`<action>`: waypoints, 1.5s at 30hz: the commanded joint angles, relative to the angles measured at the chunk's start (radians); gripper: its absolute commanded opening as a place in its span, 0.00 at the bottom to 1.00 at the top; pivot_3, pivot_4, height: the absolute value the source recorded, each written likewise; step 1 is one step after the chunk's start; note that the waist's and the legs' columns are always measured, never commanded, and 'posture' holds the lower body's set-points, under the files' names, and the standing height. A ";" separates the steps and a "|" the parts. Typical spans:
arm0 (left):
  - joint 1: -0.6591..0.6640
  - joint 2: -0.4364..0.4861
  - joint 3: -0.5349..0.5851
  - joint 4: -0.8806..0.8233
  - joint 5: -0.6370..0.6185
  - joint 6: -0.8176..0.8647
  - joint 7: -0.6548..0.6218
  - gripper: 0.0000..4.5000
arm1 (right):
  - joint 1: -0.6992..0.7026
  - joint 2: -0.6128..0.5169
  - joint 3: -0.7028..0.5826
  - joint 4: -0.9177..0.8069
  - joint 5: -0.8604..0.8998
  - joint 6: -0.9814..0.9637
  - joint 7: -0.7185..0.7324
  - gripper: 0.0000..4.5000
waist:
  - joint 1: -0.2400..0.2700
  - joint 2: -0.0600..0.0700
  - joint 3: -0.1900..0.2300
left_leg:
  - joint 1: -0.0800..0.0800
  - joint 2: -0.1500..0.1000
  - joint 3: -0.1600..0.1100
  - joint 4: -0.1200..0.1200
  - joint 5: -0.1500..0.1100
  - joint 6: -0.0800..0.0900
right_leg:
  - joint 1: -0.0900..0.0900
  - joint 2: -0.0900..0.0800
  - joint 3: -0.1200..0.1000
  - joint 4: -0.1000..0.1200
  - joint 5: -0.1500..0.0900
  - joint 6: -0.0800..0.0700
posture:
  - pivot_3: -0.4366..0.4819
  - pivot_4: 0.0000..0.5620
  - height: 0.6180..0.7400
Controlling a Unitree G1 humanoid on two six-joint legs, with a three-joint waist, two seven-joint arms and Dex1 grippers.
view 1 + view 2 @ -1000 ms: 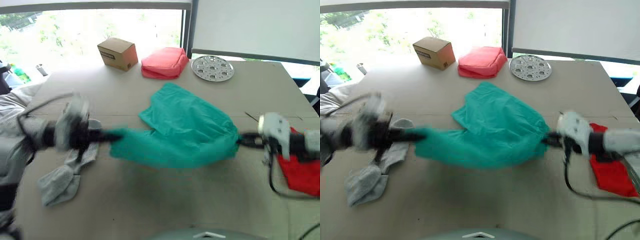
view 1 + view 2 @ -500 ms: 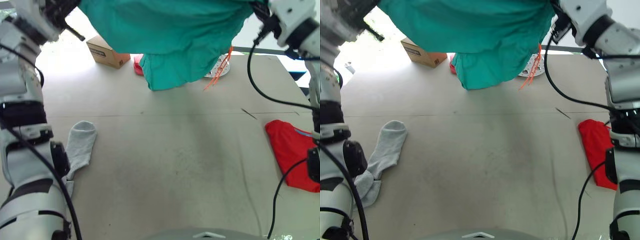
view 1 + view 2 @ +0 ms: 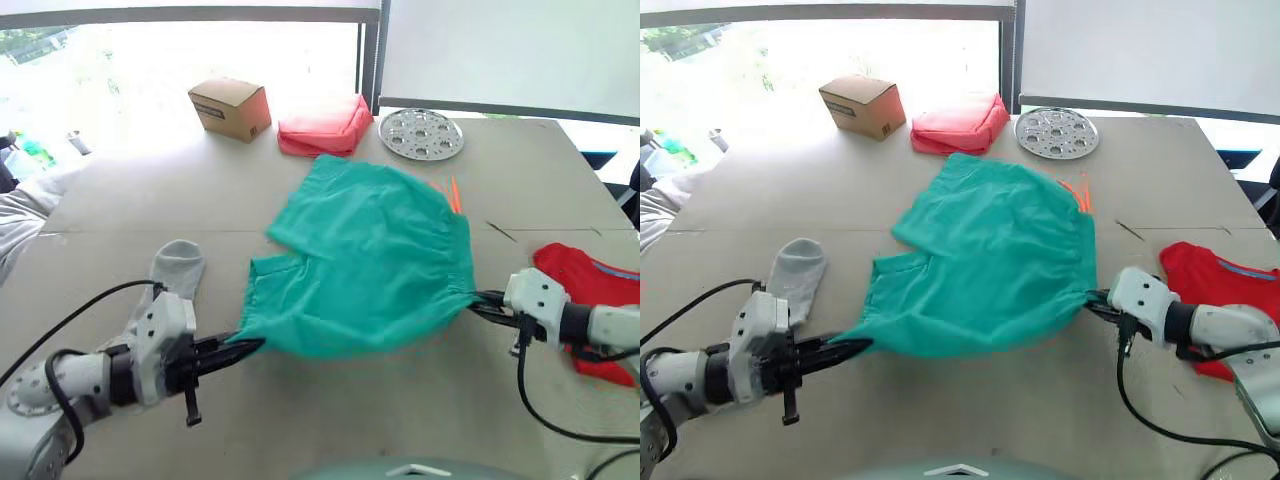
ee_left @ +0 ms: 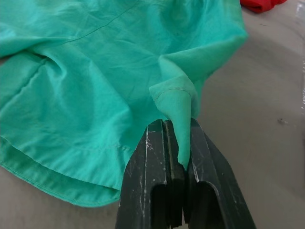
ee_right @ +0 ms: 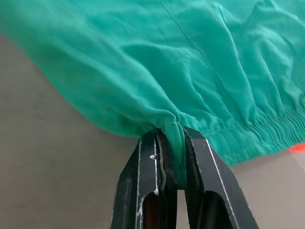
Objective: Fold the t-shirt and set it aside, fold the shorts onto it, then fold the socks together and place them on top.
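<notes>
Shorts [image 3: 365,255] spread over table [image 3: 330,420] | left gripper [image 4: 176,143] pinching corner | right gripper [image 5: 172,143] pinching seemingly waistband end

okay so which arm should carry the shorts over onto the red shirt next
Probably the right. The right gripper pinches the shorts at the end nearest the t-shirt, which lies beside that arm. The left gripper holds the far corner, near a sock.

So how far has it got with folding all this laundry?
The t-shirt already lies aside at the right. In hand: the left gripper and right gripper each pinch the shorts, spread out unfolded. Left: folding those onto the shirt, then the socks.
</notes>
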 commanded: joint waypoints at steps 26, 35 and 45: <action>-0.262 0.551 0.536 0.669 -0.675 0.725 -0.349 0.00 | -0.100 -0.315 -0.673 0.062 1.420 0.429 0.033 0.00 | 0.008 -0.001 0.001 | -0.002 0.003 -0.004 0.000 -0.003 0.001 | -0.001 0.001 -0.007 0.000 -0.006 0.001 | 0.48 0.27 0.99; -1.323 0.176 -0.250 0.938 -0.096 0.165 0.177 0.00 | -0.934 -0.135 0.080 0.428 0.739 0.450 -0.574 0.00 | 0.002 -0.009 -0.003 | -0.002 -0.007 0.002 -0.003 0.003 0.001 | 0.000 0.002 -0.004 0.002 0.001 -0.009 | 0.48 0.27 0.99; -1.514 -0.186 -0.524 1.364 0.471 -0.478 0.418 0.00 | -1.020 0.082 0.367 0.617 0.091 0.232 -0.552 0.00 | -0.005 -0.010 -0.003 | -0.020 -0.007 0.006 0.002 0.005 0.001 | -0.014 0.003 -0.001 0.002 0.008 0.000 | 0.48 0.27 0.99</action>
